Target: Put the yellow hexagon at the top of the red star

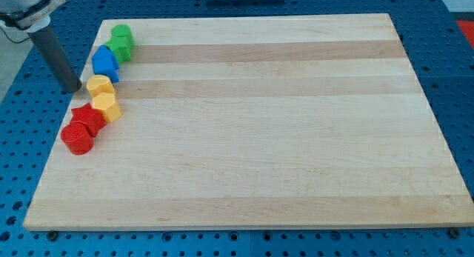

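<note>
Camera view puts the yellow hexagon [107, 107] at the left edge of the wooden tabletop [252, 124], low in a crooked line of blocks that runs along that edge. It touches the red star [88, 118], which sits just to its left and a little nearer; the star's points are partly hidden, but its outline is easy to read. Nearest of all stands a red cylinder [76, 138], pressed against the star. Just beyond the hexagon is a second yellow block [100, 85], touching it; its shape cannot be made out from this angle. Farther along come a blue block [105, 62], roughly house-shaped, a green star and a green cylinder; each touches the next.

My tip [72, 89] stands just left of the far yellow block, at the very margin of the tabletop; whether it touches that block I cannot tell. The rod rises up and to the left, and its upper end joins the arm's grey mount. The arm carries no gripper, so nothing is held.
</note>
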`<state>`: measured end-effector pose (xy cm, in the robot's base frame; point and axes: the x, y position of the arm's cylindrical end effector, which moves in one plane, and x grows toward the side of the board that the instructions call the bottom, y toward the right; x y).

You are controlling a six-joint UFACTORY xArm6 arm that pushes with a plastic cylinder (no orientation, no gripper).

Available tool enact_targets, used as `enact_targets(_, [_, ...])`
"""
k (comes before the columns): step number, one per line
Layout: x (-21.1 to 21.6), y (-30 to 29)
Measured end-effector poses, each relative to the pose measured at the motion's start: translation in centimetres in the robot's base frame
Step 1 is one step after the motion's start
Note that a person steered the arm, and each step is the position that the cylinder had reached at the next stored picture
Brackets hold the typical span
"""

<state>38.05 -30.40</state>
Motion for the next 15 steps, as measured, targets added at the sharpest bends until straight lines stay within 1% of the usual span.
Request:
enact_targets(1, [0.1, -0.1])
enact_targets(3, [2.2, -0.1])
enact_targets(5, [1.4, 1.8])
enact_targets(8, [1.2, 3.4])
enact_targets(9, [1.6, 0.8])
enact_targets(11, [2.8, -0.1])
enact_targets(13, [16.7, 0.9])
enact_targets(14, [22.5, 4.2])
enact_targets(15, [23.2, 9.8])
